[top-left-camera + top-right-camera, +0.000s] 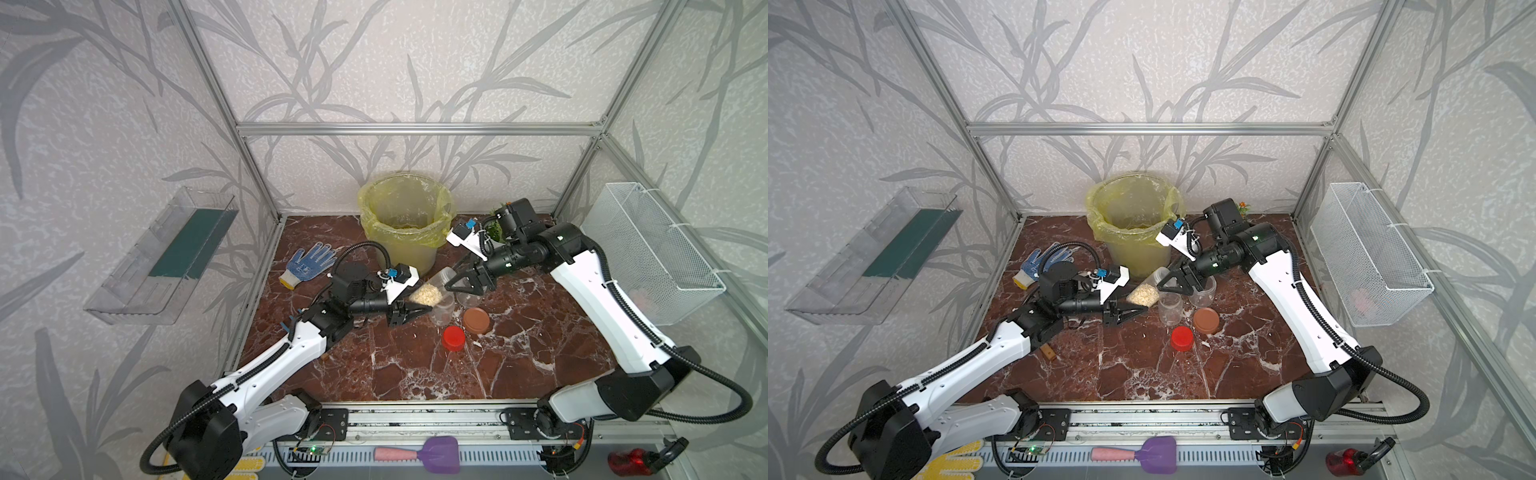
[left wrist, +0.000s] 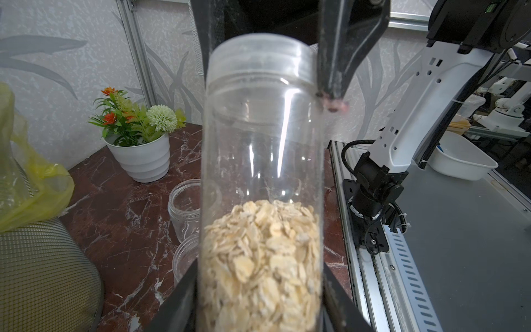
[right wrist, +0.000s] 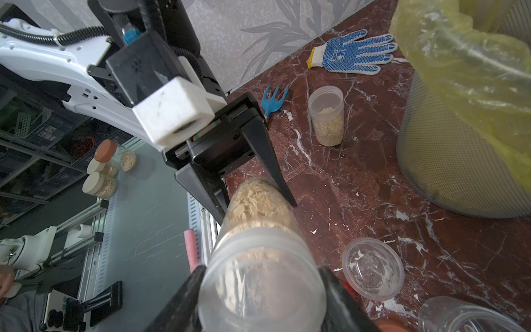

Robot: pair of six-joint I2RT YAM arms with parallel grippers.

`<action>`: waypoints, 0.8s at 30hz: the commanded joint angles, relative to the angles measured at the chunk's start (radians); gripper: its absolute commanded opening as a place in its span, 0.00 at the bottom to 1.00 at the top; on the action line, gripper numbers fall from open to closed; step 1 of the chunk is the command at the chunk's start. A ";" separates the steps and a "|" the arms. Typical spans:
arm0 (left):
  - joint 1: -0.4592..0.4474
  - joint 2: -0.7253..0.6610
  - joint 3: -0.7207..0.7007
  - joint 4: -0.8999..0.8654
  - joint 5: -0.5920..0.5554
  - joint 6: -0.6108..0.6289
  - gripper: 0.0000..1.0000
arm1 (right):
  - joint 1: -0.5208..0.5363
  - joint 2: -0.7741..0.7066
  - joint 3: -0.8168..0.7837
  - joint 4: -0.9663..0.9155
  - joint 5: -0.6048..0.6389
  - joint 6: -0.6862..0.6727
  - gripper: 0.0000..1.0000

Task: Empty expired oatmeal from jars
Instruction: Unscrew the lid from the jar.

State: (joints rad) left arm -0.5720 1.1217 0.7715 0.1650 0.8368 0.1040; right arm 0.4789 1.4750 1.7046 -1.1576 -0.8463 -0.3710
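A slim clear jar (image 1: 434, 289) hangs tilted above the marble table between my two grippers. Pale oatmeal (image 2: 258, 258) fills its lower end, where my left gripper (image 2: 258, 316) is shut on it. My right gripper (image 3: 261, 301) has a finger pressed against each side of the jar's clear lid (image 3: 261, 287). In both top views the grippers meet over the table's middle (image 1: 1148, 291). A second, open jar (image 3: 326, 117) with oatmeal stands behind the left arm. Two open empty jars (image 1: 442, 309) (image 1: 467, 297) stand under the held one.
A mesh bin with a yellow bag (image 1: 405, 220) stands at the back. A brown lid (image 1: 476, 320) and a red lid (image 1: 453, 337) lie in front. There are also a blue glove (image 1: 309, 262), a small blue fork (image 3: 273, 99), a white flower pot (image 2: 140, 155) and a wire basket (image 1: 648, 249).
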 commanded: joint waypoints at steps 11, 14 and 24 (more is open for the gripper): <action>0.048 0.004 0.040 0.016 -0.158 -0.064 0.00 | 0.027 -0.021 0.021 -0.110 -0.122 -0.010 0.67; 0.048 -0.004 0.037 0.013 -0.158 -0.063 0.00 | 0.014 -0.021 0.021 -0.102 -0.112 0.002 0.67; 0.039 -0.051 0.028 -0.025 -0.173 -0.039 0.00 | -0.050 -0.051 -0.001 0.067 -0.047 0.199 0.79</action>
State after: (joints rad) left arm -0.5240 1.1072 0.7845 0.1379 0.6750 0.0498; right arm 0.4358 1.4570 1.7042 -1.1854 -0.9134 -0.2699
